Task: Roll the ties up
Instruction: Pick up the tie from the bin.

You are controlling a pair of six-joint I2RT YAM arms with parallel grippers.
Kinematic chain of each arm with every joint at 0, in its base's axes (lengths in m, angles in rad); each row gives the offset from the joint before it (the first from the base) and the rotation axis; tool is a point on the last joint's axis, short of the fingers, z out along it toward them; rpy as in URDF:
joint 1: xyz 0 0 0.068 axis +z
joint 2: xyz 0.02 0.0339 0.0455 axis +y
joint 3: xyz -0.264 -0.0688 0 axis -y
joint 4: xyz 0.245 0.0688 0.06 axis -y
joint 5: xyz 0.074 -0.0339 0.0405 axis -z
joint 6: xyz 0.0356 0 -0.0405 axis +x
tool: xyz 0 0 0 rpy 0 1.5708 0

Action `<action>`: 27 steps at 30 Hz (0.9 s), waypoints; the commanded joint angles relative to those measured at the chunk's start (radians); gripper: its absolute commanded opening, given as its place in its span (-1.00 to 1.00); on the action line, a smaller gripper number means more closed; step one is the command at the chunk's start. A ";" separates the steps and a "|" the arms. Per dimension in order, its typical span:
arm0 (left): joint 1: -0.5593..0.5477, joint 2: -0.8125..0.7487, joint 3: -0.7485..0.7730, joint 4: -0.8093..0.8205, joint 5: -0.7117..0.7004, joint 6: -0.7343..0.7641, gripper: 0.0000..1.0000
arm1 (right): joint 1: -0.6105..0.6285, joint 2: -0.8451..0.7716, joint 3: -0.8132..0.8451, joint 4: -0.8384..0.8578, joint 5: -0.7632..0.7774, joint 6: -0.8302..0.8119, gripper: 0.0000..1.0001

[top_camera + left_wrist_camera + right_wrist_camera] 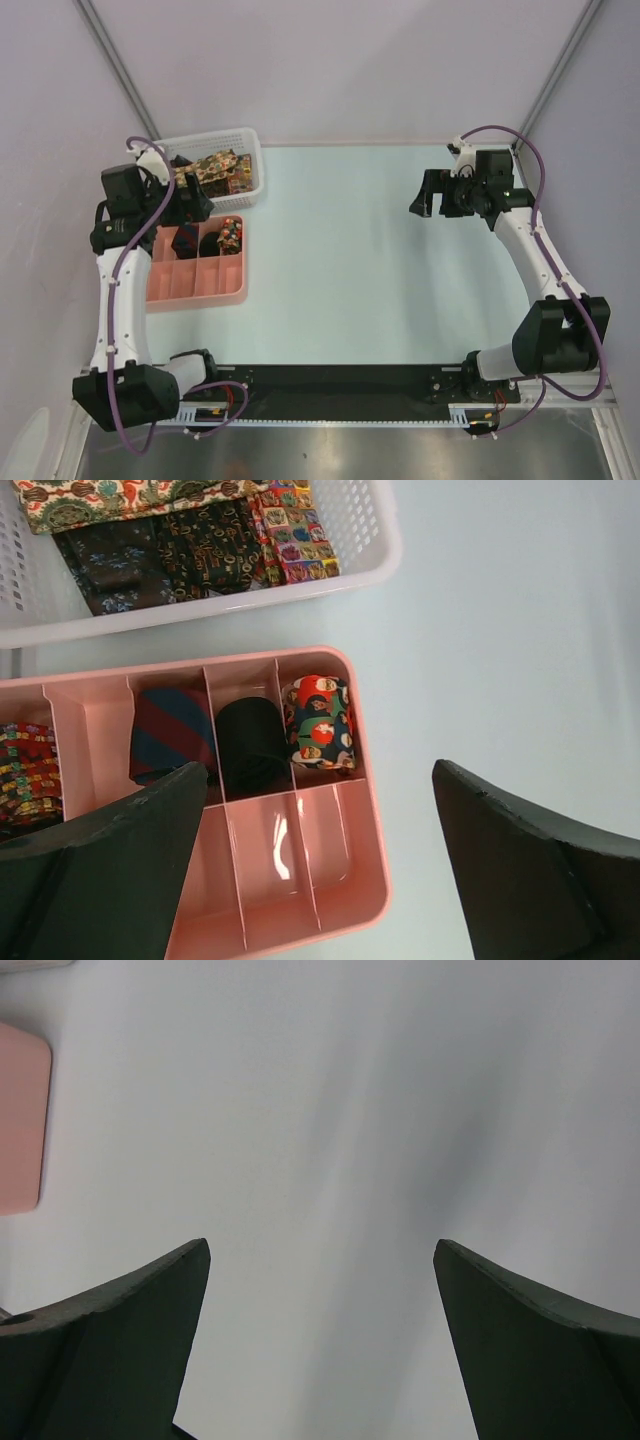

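Observation:
Several flat folded ties (170, 550) with dark, gold and multicoloured patterns lie in the white mesh basket (380, 565) at the far left (218, 170). In the pink compartment tray (290, 880) sit rolled ties: a red-blue striped roll (170, 742), a black roll (252, 745), a multicoloured roll (320, 720) and another patterned roll (28, 770) at its left edge. My left gripper (197, 203) hovers open and empty over the tray's far end, between basket and tray. My right gripper (425, 195) is open and empty over bare table at the far right.
The pink tray (195, 280) lies just in front of the basket (258, 165) on the left side. Its near compartments hold nothing. A corner of the tray (20, 1120) shows at the left of the right wrist view.

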 commanded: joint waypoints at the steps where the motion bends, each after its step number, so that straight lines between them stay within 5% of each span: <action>1: 0.004 0.099 0.088 0.080 -0.039 0.070 0.99 | 0.005 0.015 0.037 0.004 -0.019 -0.010 0.99; 7: -0.037 0.361 0.287 0.141 -0.084 0.170 0.99 | 0.008 0.087 0.078 -0.015 -0.021 -0.013 1.00; 19: -0.157 1.101 1.046 0.072 -0.150 0.507 0.99 | 0.065 0.176 0.148 -0.072 0.046 -0.039 1.00; 22: -0.170 1.206 1.140 0.070 -0.179 0.575 0.99 | 0.063 0.187 0.151 -0.077 0.065 -0.039 0.99; 27: -0.180 1.239 1.084 0.139 -0.213 0.632 0.99 | 0.073 0.228 0.172 -0.086 0.062 -0.039 1.00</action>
